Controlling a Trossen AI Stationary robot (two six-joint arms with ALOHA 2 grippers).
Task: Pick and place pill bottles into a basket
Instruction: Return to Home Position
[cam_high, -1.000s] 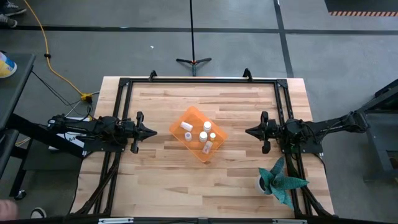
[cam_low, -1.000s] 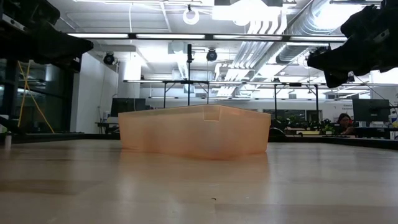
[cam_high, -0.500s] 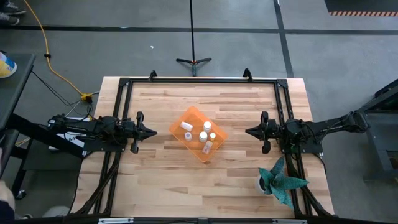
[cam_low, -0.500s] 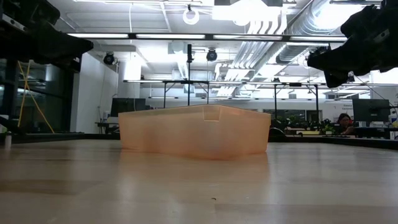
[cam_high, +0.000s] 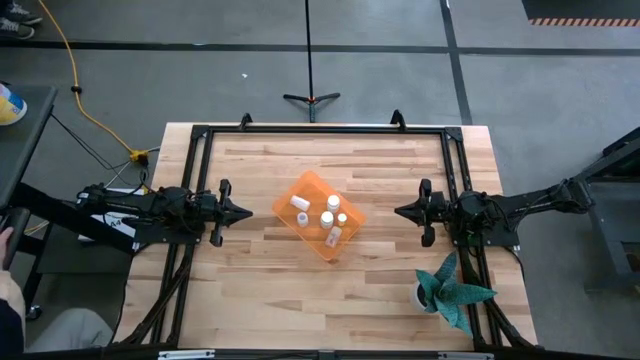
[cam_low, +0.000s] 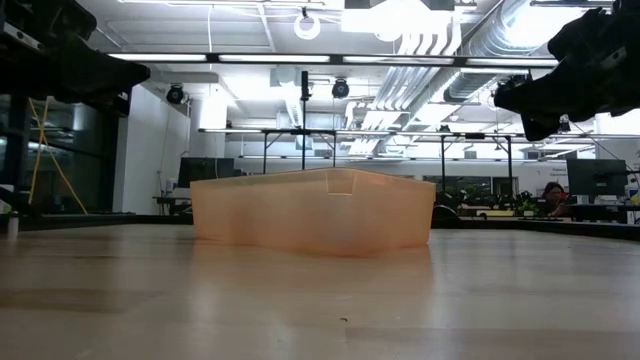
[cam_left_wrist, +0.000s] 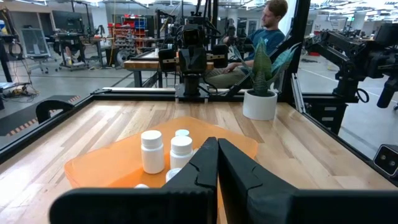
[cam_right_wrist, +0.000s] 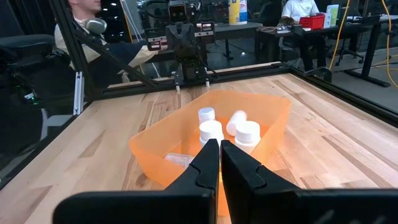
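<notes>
The orange translucent basket (cam_high: 319, 215) sits in the middle of the table, turned cornerwise. Several small white pill bottles (cam_high: 327, 218) are inside it, some upright, some lying on their sides; they also show in the left wrist view (cam_left_wrist: 152, 150) and the right wrist view (cam_right_wrist: 211, 132). The basket's wall shows in the low view (cam_low: 312, 210). My left gripper (cam_high: 247, 212) hovers slightly open at the basket's left, above the table. My right gripper (cam_high: 399, 211) hovers shut at the basket's right. Both are empty.
A teal leafy plant in a white pot (cam_high: 447, 292) stands at the table's near right corner. A black frame (cam_high: 320, 130) runs round the table's edges. A person sits beyond the right edge (cam_left_wrist: 273, 25); another person shows at the left (cam_high: 20, 320).
Both arms have kept still. A person at the picture's near left corner has come farther into view.
</notes>
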